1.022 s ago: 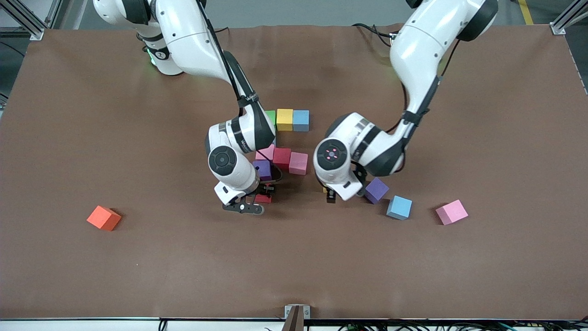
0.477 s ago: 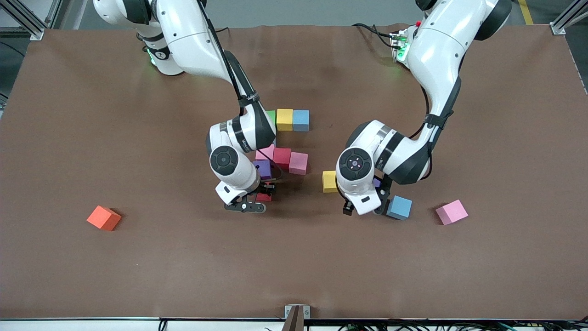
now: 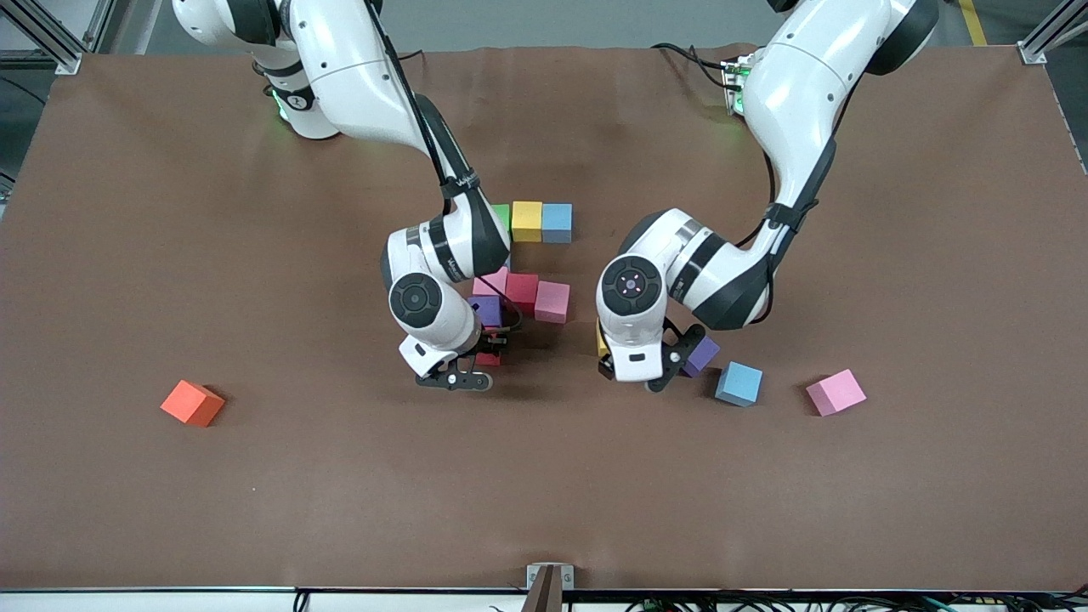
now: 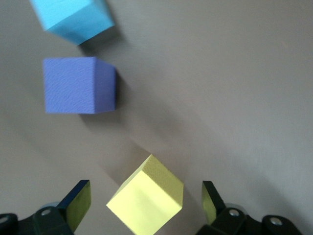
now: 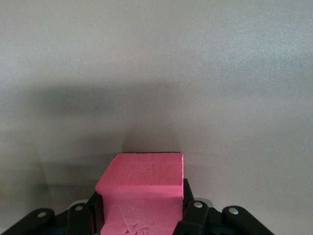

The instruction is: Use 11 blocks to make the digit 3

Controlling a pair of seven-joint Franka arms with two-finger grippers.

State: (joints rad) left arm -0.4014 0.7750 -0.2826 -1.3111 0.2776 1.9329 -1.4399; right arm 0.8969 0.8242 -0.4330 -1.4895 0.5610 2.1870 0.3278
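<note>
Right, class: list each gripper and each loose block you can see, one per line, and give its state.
left gripper: open, hovering above the yellow cube, not gripping.
yellow cube: on the table, turned cornerwise below the fingers.
right gripper: shut on the red cube.
red cube: clamped, at the purple end of the figure.
loose purple cube: resting free.
loose blue cube: resting free.
loose pink cube: resting free.
orange cube: resting apart.

A plain brown cover is seen on the table (image 3: pixel 170 255). An orange cube (image 3: pixel 192 403) is seen toward the right arm's end. Green (image 3: pixel 502 216), yellow (image 3: pixel 527 220) and light blue (image 3: pixel 558 222) cubes are seen mid-table, with pink (image 3: pixel 492 281), red (image 3: pixel 522 291), pink (image 3: pixel 552 301) and purple (image 3: pixel 486 310) cubes nearby. A purple cube (image 4: pixel 78 85), a light blue cube (image 3: pixel 739 383), a pink cube (image 3: pixel 835 392) and a yellow cube (image 4: pixel 145 201) are also seen. A pinkish-red cube (image 5: pixel 142 193) is shown in the right wrist view. White arms with black joints are seen.
</note>
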